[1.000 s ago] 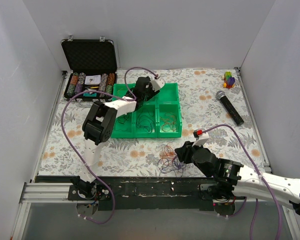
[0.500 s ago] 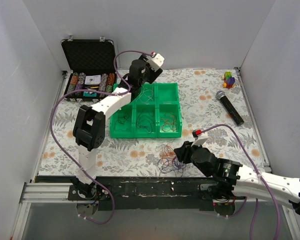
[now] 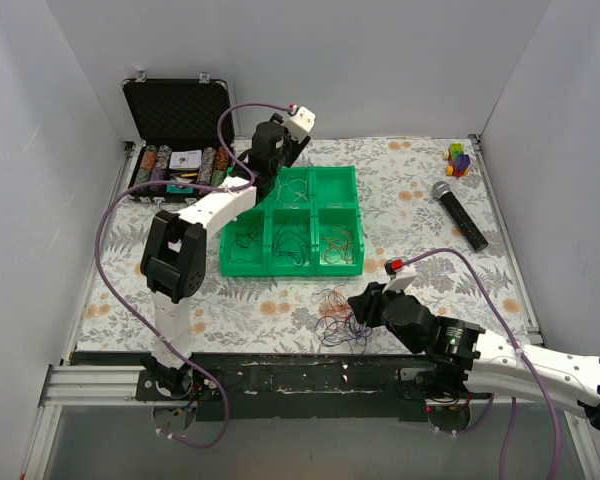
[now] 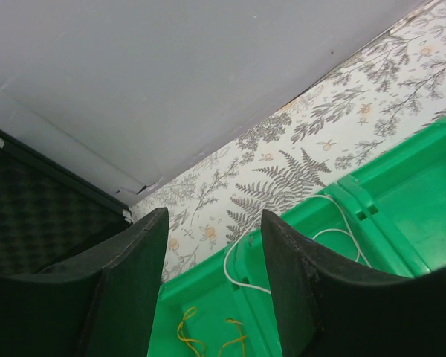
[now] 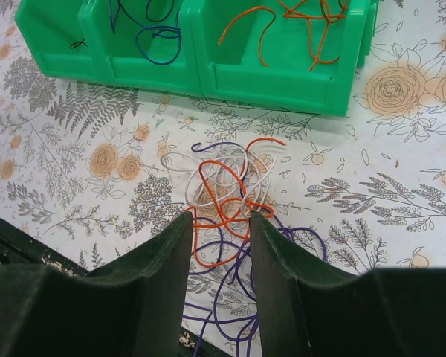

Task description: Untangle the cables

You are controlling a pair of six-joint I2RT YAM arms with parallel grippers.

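Cables (image 3: 338, 315) lay as a loose tangle of orange, white and purple strands on the table (image 3: 420, 200), between the near wall of the green tray (image 3: 335, 268) and the table's near edge. Right claw (image 3: 365, 305) sat just beside the tangle on its right, pointing into it. In the right wrist view the jaws stood apart, and orange strands of the cables (image 5: 227, 201) showed in the gap at the fingertips (image 5: 186, 223). Contact could not be told, and nothing looked pinched. The clump showed no clear long axis: roughly round, with purple loops trailing toward the near edge. Left claw (image 3: 267, 170) hung over the tray's far left corner, well apart from the tangle. Its jaws were also apart and empty, with a white wire (image 4: 282, 230) draped over a divider below them. Orange wires (image 5: 297, 22) already lay in the near right compartment. Judgement: the right arm was much the nearer, and the tangle lay straight ahead of its fingers.
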